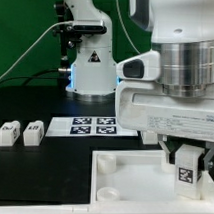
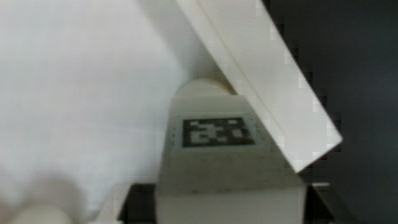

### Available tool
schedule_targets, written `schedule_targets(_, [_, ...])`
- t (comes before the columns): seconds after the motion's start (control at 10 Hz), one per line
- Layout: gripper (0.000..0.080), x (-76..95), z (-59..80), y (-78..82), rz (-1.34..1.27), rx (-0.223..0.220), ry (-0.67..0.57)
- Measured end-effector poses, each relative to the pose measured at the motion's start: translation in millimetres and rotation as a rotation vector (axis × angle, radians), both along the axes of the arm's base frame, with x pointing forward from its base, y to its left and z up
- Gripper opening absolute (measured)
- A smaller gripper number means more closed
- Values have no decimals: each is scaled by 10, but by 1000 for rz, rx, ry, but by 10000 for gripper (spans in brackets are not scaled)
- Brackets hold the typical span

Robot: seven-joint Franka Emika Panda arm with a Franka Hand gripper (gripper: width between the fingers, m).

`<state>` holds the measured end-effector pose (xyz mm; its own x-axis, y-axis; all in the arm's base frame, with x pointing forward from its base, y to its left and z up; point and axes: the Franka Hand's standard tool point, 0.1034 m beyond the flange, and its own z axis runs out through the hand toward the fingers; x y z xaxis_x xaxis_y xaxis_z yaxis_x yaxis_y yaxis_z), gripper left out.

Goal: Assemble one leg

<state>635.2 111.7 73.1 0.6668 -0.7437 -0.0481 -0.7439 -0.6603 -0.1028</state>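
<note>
Exterior view: the gripper (image 1: pixel 187 174) hangs from the arm's large wrist in the foreground, at the exterior view's right. Its jaws stand narrow, closed on the two sides of the held leg (image 1: pixel 186 176), a small white block whose black-and-white tag faces the camera. The held leg stands upright over the large white panel (image 1: pixel 132 181), near that panel's far edge at the exterior view's right. Whether it touches the panel cannot be told. Two round corner sockets (image 1: pixel 107 163) show on the panel's opposite side. Behind the panel the marker board (image 1: pixel 94 126) lies flat on the black table (image 1: pixel 23 167). Two loose legs (image 1: pixel 20 133) lie side by side, well apart from the panel, at the exterior view's left. The arm's white base (image 1: pixel 92 66) stands behind the marker board.

Wrist view: the held leg (image 2: pixel 219 150) runs out from between the dark fingers (image 2: pixel 135 205) of the gripper (image 2: pixel 222 208), tag towards the lens. Its far end lies against or just beside the panel's raised rim (image 2: pixel 267 85), beyond which the black table (image 2: pixel 347 50) shows. The panel's flat floor (image 2: pixel 80 90) fills the remainder.
</note>
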Motion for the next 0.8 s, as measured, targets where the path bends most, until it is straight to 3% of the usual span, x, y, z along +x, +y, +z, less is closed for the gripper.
schedule_targets(0.5, [295, -30, -20, 15, -729, 96, 105])
schedule_targets(0.6, [295, -34, -20, 33, -771, 97, 106])
schedule_targets(0.7, [368, -37, -25, 32, -728, 95, 101])
schedule_targets(0.8, [368, -37, -25, 32, -690, 94, 96])
